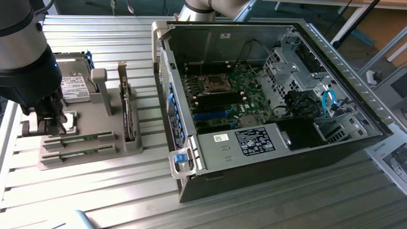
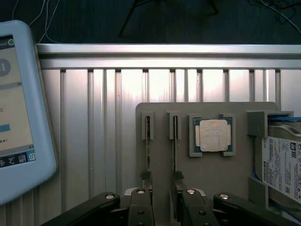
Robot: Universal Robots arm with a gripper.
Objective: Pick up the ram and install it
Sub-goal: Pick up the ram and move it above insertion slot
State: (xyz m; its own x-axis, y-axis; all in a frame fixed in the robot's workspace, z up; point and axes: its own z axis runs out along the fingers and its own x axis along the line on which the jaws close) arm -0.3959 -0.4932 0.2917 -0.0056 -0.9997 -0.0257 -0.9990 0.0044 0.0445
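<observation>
Hovering above grey plastic holder (image 2: 216, 183): black two-finger gripper (image 2: 161, 178), jaws spread, empty. Slot holds thin green ram stick (image 2: 175, 141) edge-up, top edge exposed for pinching.

arm tube (image 1: 16, 26): smooth cylinder, matte silver-grey, no readable markings.
wrist housing (image 1: 28, 78): bulky rounded body, black and slightly glossy, with a small blue light glowing on its side.
second arm link (image 1: 207, 7): pale silver tube meeting a darker grey joint shell, at the far edge of the worktop.
gripper (image 1: 49, 124): mostly black, a blocky body tapering to 2 slim fingers.
linkage bars (image 2: 89, 207): matte black, flat with rounded ends, 2 outer and 2 inner.
screws (image 2: 141, 191): 4 round silver heads, 1 at each bar end.
fingers (image 2: 145, 175): dark and narrow, with small rough-looking tips.
</observation>
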